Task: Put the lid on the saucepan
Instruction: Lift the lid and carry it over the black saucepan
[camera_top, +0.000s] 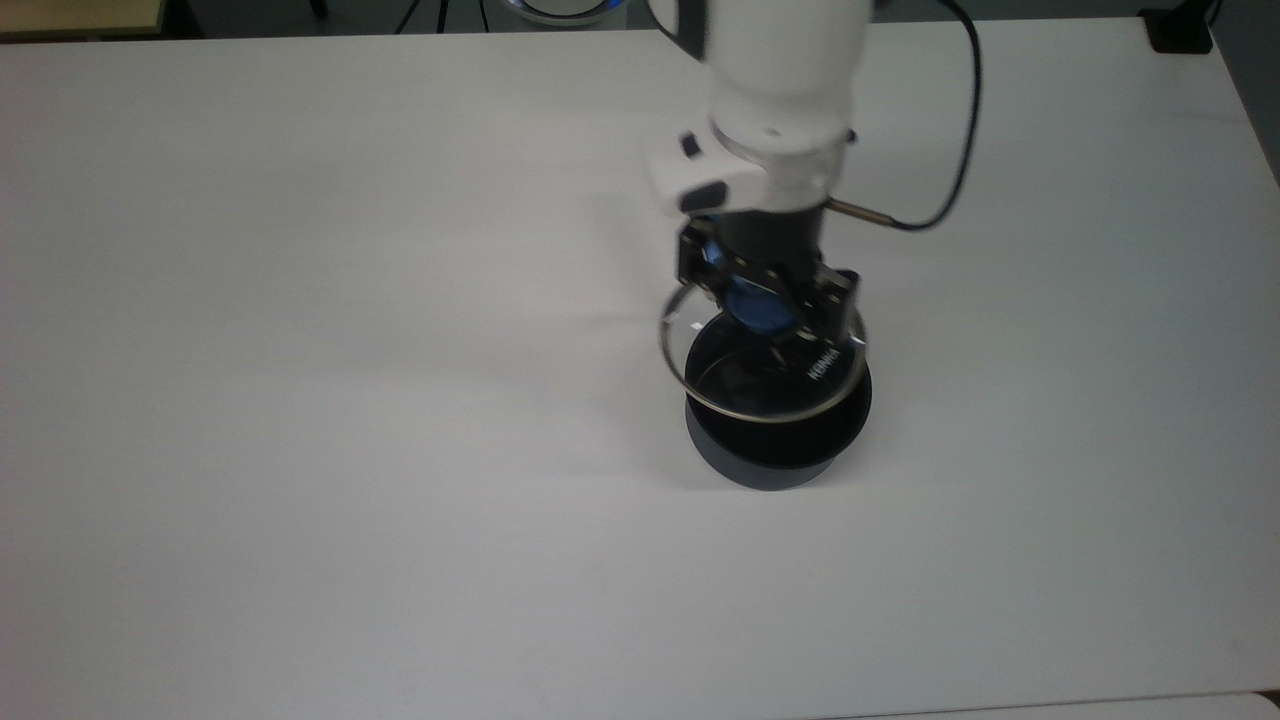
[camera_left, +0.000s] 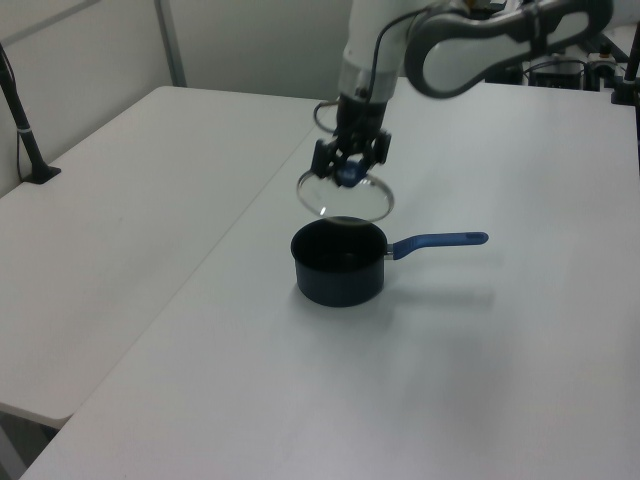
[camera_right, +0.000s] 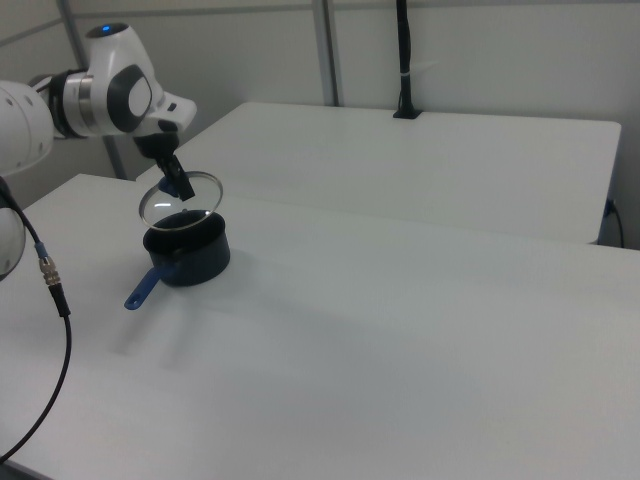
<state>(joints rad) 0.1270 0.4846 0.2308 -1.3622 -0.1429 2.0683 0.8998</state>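
Observation:
My gripper (camera_top: 768, 302) is shut on the blue knob (camera_top: 757, 308) of the lid (camera_top: 742, 388), a clear glass disc with a thin steel rim. The lid hangs in the air just above the saucepan (camera_top: 770, 462), overlapping most of its mouth in the top view, where the arm hides the blue handle. In the left view the gripper (camera_left: 350, 168) holds the lid (camera_left: 345, 203) slightly tilted over the dark saucepan (camera_left: 338, 275), whose handle (camera_left: 440, 241) points to the left view's right. The right view has the gripper (camera_right: 176, 183), the lid (camera_right: 181, 203) and the saucepan (camera_right: 192, 260) at its left.
The saucepan stands on a wide white table (camera_top: 350, 450). A black cable (camera_top: 962, 150) loops from the arm above the table. A second white table (camera_left: 130, 190) adjoins, with a black post (camera_left: 20, 115) at its far edge. A black clamp (camera_top: 1180, 32) sits at the corner.

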